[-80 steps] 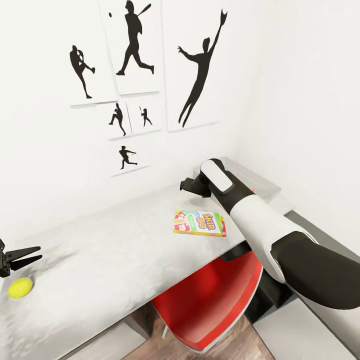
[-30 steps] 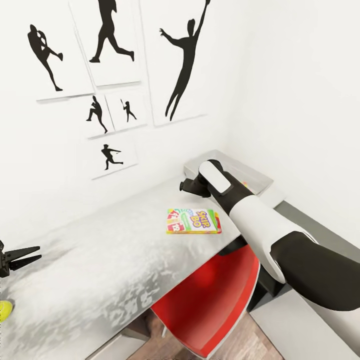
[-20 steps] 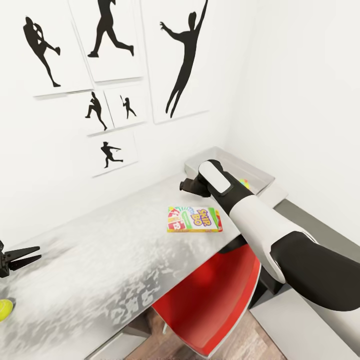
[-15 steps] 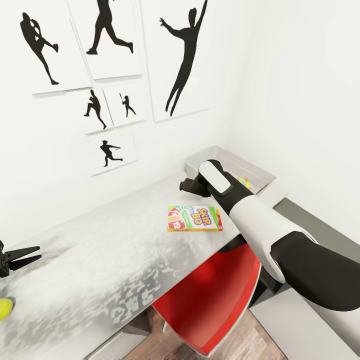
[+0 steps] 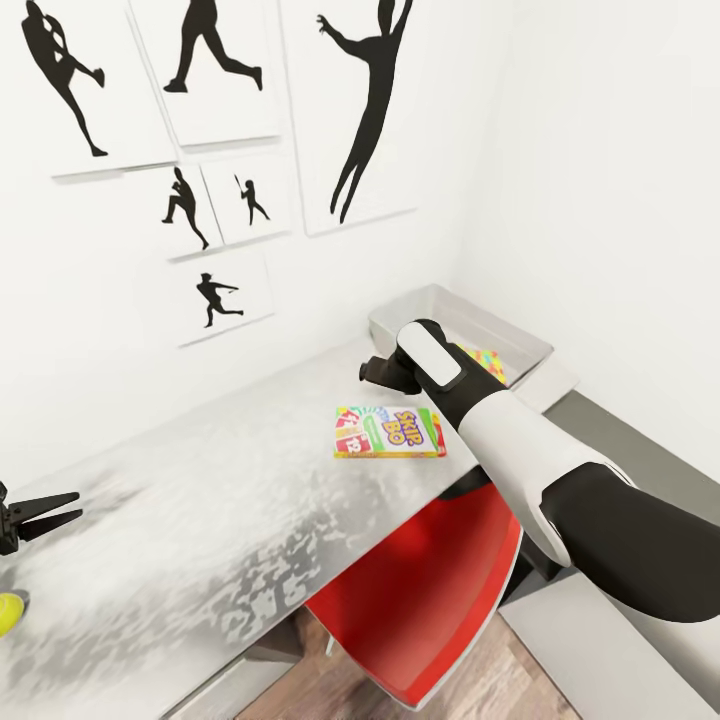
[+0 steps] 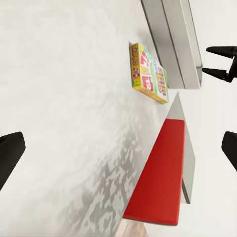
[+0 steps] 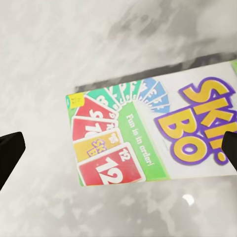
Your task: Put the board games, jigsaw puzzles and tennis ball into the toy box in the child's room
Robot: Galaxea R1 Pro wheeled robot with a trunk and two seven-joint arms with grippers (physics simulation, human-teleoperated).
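Right gripper (image 5: 372, 371) hovers above the table (image 5: 200, 520) with fingertips spread wide and empty over the Skip-Bo game box (image 5: 390, 432), its fingers mostly hidden behind the wrist in the head view. Beyond that box sits the toy box (image 5: 500, 335) (colourful contents half-hidden by the arm). Far from the game box, the left gripper (image 5: 45, 515) gapes empty near the tennis ball (image 5: 8, 612), cut off at the frame edge.

You get bright, even, shadeless render light; white walls (image 5: 600, 180) nearly blown out. Table (image 5: 200, 520) top shows mottled grey glare patches. Thin dark shadow hugs game box (image 7: 158, 133) edge in your right wrist view. Box print slightly soft close up. Head view lines lean toward edges.
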